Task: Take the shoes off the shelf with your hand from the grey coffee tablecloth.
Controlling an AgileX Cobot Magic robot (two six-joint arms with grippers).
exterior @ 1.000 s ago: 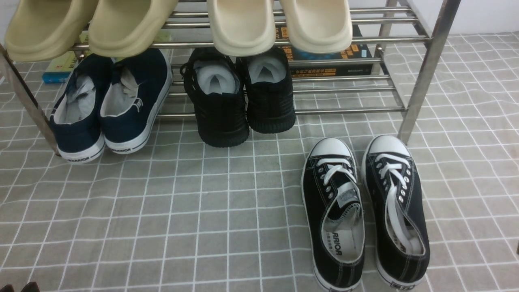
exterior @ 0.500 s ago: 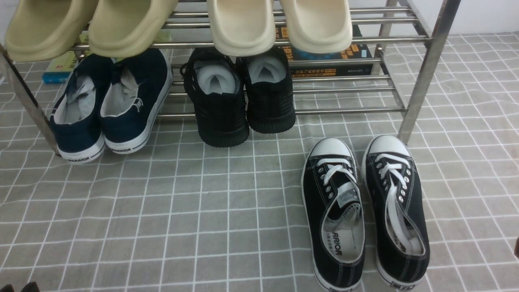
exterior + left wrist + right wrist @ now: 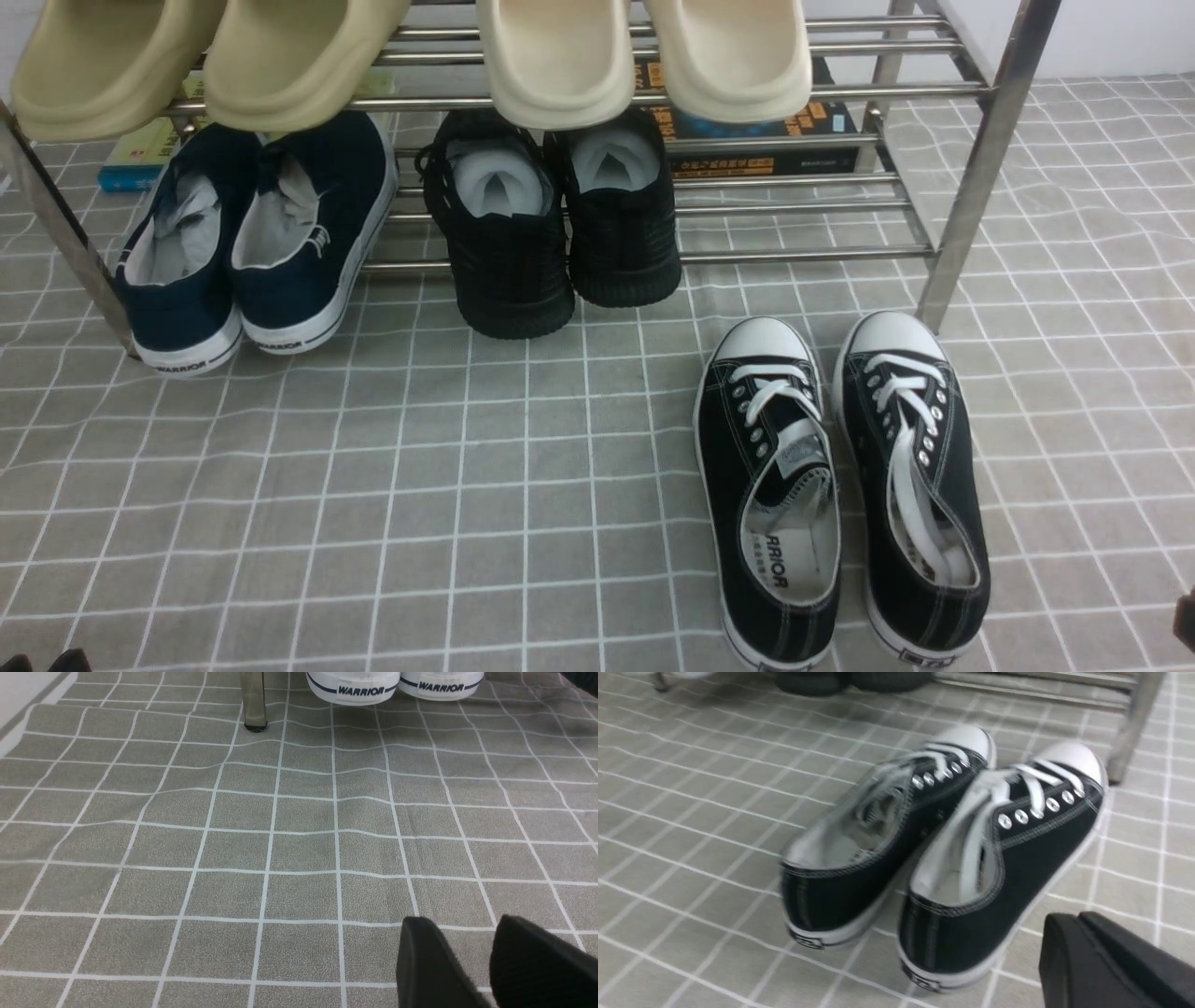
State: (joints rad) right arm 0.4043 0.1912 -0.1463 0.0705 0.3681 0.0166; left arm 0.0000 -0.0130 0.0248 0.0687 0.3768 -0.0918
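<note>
The black canvas sneakers stand side by side on the grey checked tablecloth, just in front of the steel shelf's right leg, toes toward it: left shoe, right shoe. They also show in the right wrist view, slightly blurred. My right gripper is shut and empty, behind and to the right of their heels; only a dark edge shows in the front view. My left gripper is open and empty, low over bare cloth at the near left.
Navy slip-ons and black knit sneakers sit on the lower tier, heels overhanging. Beige slippers sit on the upper tier. Books lie behind the rack. The shelf's left leg stands ahead of my left gripper.
My right gripper has slid lower along the front view's right edge, coming down and slightly inward. The shoes and left gripper have not moved.
</note>
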